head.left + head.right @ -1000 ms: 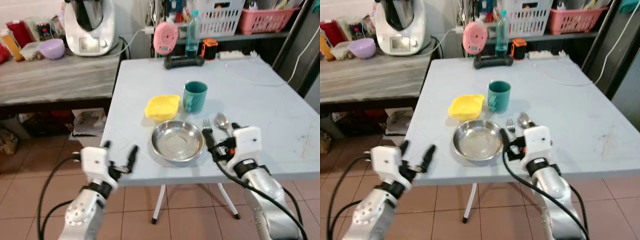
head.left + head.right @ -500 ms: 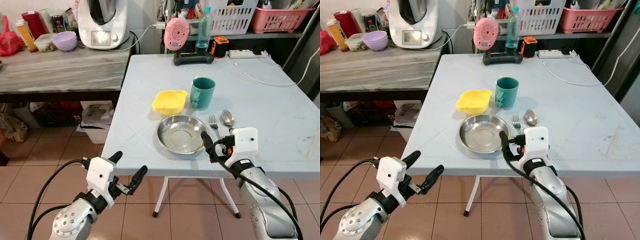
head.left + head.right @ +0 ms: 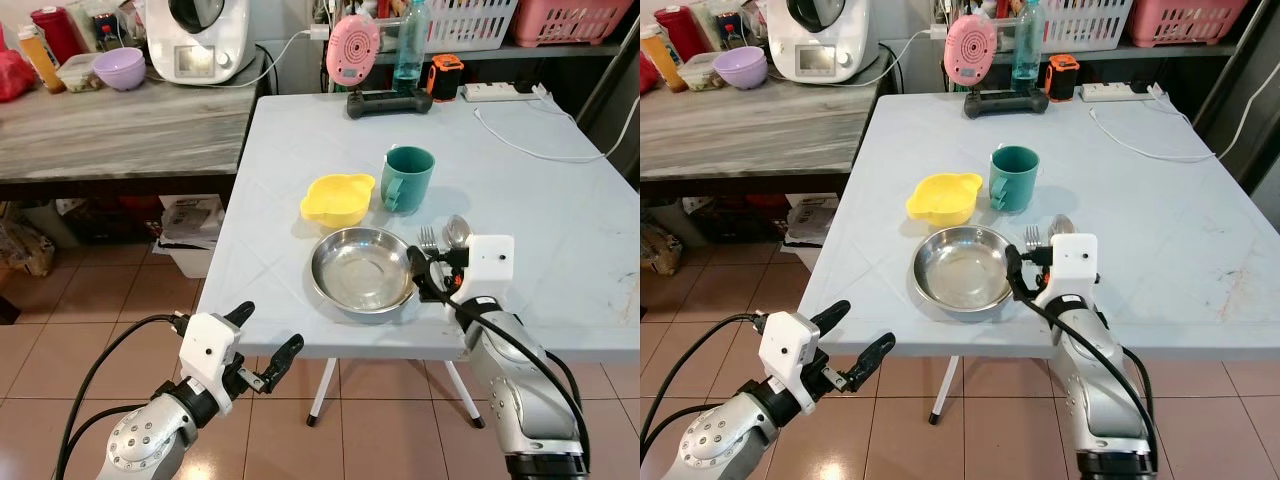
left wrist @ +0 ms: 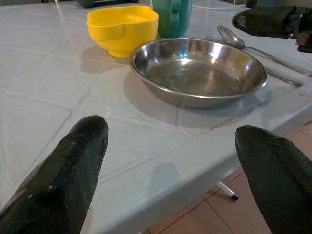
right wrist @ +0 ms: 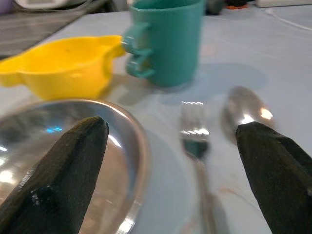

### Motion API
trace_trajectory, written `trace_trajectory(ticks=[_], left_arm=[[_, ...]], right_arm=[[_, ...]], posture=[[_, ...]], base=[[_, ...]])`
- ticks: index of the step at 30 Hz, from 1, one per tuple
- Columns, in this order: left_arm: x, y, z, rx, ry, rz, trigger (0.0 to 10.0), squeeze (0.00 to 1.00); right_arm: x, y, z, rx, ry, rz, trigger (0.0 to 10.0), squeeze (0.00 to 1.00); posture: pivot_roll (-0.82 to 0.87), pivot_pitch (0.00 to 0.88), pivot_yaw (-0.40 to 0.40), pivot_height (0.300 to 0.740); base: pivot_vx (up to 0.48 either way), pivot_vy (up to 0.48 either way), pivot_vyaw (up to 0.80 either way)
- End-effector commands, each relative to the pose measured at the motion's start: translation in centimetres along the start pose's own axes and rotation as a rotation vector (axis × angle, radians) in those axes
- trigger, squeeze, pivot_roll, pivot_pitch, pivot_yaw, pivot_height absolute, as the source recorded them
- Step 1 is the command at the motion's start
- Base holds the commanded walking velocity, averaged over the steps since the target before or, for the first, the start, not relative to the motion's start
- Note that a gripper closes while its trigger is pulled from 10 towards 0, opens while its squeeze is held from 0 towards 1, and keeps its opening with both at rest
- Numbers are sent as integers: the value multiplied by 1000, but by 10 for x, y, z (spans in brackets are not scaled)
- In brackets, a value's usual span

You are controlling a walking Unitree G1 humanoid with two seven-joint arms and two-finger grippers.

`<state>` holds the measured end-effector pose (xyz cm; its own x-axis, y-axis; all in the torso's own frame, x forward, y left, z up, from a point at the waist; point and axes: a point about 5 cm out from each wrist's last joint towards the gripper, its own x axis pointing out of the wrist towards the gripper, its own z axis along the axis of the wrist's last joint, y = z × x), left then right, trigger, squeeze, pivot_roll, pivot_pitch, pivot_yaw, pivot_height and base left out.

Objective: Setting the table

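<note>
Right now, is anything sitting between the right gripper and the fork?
Nothing visible does. The right gripper hovers open over the table, and the fork lies on bare tabletop straight ahead between its fingers. The steel plate is just to the fork's left, the spoon to its right, neither across the path.

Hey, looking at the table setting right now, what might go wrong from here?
1. The right claw hangs open over the fork and spoon, beside the steel plate; a sideways move could knock them.
2. The plate sits near the table edge, so a push could slide it off.
3. The left claw, open near that edge, might bump the table if lowered.
</note>
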<state>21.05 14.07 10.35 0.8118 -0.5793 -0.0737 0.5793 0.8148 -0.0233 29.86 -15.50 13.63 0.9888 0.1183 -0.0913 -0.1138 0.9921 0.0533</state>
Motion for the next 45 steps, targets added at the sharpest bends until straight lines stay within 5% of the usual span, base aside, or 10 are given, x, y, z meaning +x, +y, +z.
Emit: trace_trajectory(ticks=[1,21,22,28,29,30,31,32,45], left_arm=[[-1,1,2,7,3,-8,10000,0],[2,-9,0,-10,-2,-36,10000,0],[2,-9,0,-9,-3,-35,10000,0],[3,-10,2,-10,-10,-35,10000,0],[4,-10,2,-11,-11,-34,10000,0],[4,-10,2,-11,-11,-34,10000,0],[4,-10,2,-11,-11,-34,10000,0],[4,-10,3,-11,-13,-33,10000,0],[7,-10,0,-13,-15,-36,10000,0]], right_arm=[[3,7,3,-1,-3,29,10000,0],[17,15,-11,32,141,50,10000,0],[18,16,-12,25,150,51,9176,0],[22,17,-19,23,198,49,9098,0],[23,19,-19,29,201,53,7490,0],[23,19,-19,29,201,53,7490,0],[23,20,-20,25,207,52,4980,0],[24,20,-22,24,218,44,0,0],[27,20,-23,50,240,36,0,0]], posture=[[-95,91,51,740],[-97,79,40,740],[-97,79,40,740],[-98,80,44,740],[-98,80,45,740],[-98,80,45,740],[-97,80,44,740],[-96,80,43,740],[-101,77,45,740]], base=[[0,0,0],[0,0,0],[0,0,0],[0,0,0],[0,0,0],[0,0,0],[0,0,0],[0,0,0],[0,0,0]])
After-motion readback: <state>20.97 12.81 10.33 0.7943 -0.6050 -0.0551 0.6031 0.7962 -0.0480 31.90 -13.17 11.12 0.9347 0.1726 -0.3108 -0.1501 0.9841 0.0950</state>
